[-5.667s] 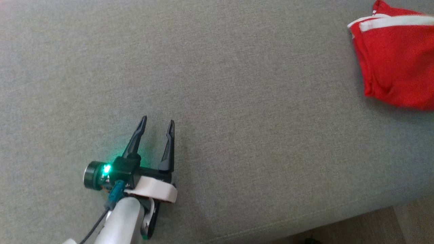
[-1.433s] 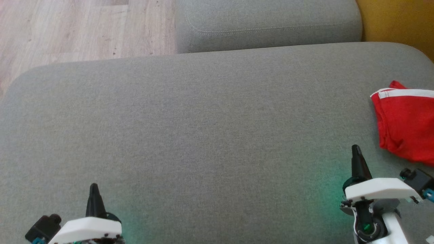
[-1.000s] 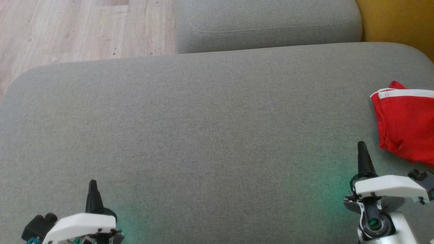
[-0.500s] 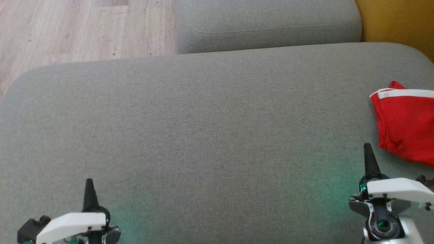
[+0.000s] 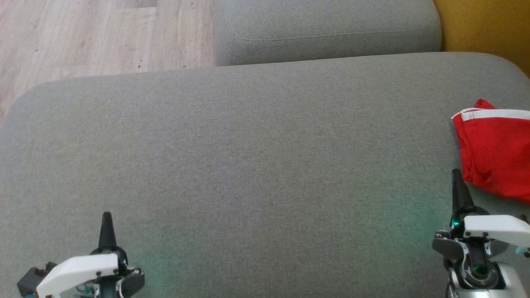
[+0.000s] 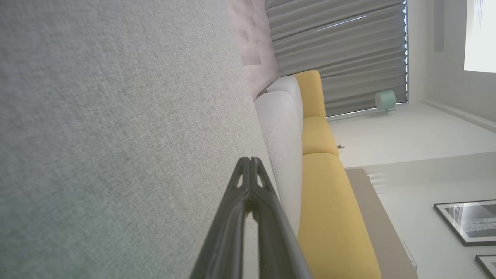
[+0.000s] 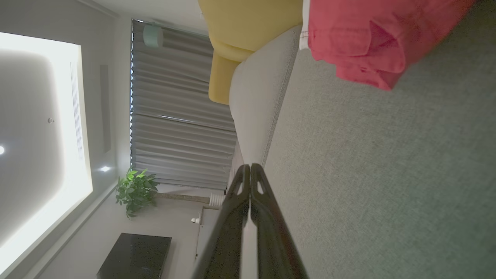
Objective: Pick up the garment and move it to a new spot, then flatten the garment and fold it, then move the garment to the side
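With both pairs of jaws pressed together and empty, and the red garment [image 5: 495, 153] lying far right on the grey cushion [image 5: 265, 165] beside your right jaws, a stray sweep could push it off.

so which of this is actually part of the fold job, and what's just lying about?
Job: red garment; grey cushion under it, the work surface; left gripper and right gripper, both shut, empty.
Lying about: yellow sofa, potted plant, framed picture, wood floor.
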Robot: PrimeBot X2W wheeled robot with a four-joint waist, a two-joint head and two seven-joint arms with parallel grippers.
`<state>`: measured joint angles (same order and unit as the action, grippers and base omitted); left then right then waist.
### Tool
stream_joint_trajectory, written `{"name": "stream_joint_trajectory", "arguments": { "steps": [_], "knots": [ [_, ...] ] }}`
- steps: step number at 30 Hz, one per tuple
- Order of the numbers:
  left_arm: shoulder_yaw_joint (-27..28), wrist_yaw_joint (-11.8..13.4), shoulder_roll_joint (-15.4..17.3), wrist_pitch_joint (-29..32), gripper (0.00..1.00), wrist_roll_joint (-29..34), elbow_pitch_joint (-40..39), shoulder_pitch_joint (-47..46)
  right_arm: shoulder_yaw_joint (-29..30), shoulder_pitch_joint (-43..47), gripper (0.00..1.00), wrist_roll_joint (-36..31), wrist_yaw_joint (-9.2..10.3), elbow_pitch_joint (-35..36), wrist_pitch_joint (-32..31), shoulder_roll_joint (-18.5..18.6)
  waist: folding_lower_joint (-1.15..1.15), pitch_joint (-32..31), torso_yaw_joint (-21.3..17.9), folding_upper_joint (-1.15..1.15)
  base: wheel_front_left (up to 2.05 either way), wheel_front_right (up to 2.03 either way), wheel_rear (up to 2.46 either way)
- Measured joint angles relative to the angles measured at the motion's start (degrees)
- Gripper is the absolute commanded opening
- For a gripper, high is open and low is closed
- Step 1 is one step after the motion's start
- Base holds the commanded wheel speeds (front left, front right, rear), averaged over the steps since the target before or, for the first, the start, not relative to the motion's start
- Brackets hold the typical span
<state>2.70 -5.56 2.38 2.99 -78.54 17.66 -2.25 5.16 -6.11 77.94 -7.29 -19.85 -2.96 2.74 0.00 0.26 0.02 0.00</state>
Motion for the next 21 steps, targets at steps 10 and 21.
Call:
{"name": "stream_joint_trajectory", "arguments": {
  "steps": [10, 21],
  "knots": [
    [1.00, -0.55, 0.00, 1.55, 0.00, -6.44, -0.70, -0.07, 1.12, 0.14, 0.00, 6.67, 0.00, 1.72, -1.43, -0.03, 0.00, -0.04, -0.01, 0.00, 0.00, 0.00, 0.00],
    [1.42, -1.54, 0.00, 3.08, 0.00, -13.33, -1.54, -1.14, 2.50, 1.14, 0.00, 13.73, 0.00, 3.43, -3.12, -0.08, 0.00, -0.09, -0.03, 0.00, 0.00, 0.00, 0.00]
  ]
}}
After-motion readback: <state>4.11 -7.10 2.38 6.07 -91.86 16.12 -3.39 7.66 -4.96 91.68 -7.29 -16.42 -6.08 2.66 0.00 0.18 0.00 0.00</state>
